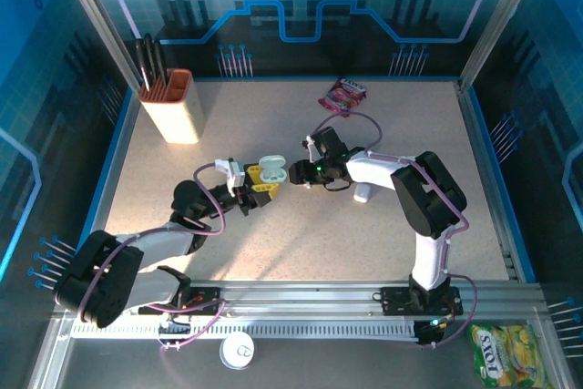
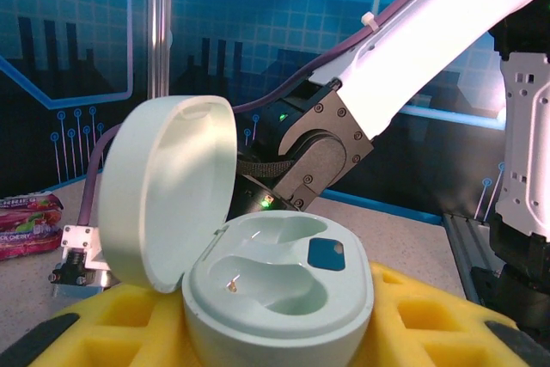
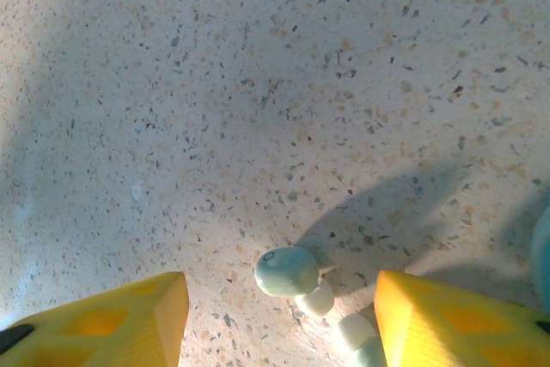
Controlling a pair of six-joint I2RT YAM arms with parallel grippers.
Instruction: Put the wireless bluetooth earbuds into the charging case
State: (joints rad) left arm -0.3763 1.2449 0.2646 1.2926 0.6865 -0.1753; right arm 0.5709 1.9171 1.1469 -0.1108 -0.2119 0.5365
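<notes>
Yellow-fingered, the left gripper (image 1: 257, 190) held the charging case (image 1: 271, 170) clamped between its pads, and the case sat upright with its lid swung open. From the left wrist, the case (image 2: 279, 285) showed two bare wells and a small dark square panel beside them. The right gripper (image 1: 301, 176) hung just to the right of the case with its fingers (image 3: 112, 320) spread apart over the speckled beige table (image 1: 383, 134). A light-blue earbud (image 3: 288, 271) lay on the table between those fingers, touching neither. A second pale piece lay just beside it, too cut off to identify. Blue walls (image 1: 291, 6) printed with circuit lines closed in the table behind the case. A knife block (image 1: 173, 108) stood well to the case's left and behind it, and a pink candy packet (image 1: 343, 96) lay well behind the case to its right. The left arm stretched low and diagonally from its base up to the case. The right arm was folded at the elbow, its forearm reaching leftward toward the case with the wrist tipped down.
</notes>
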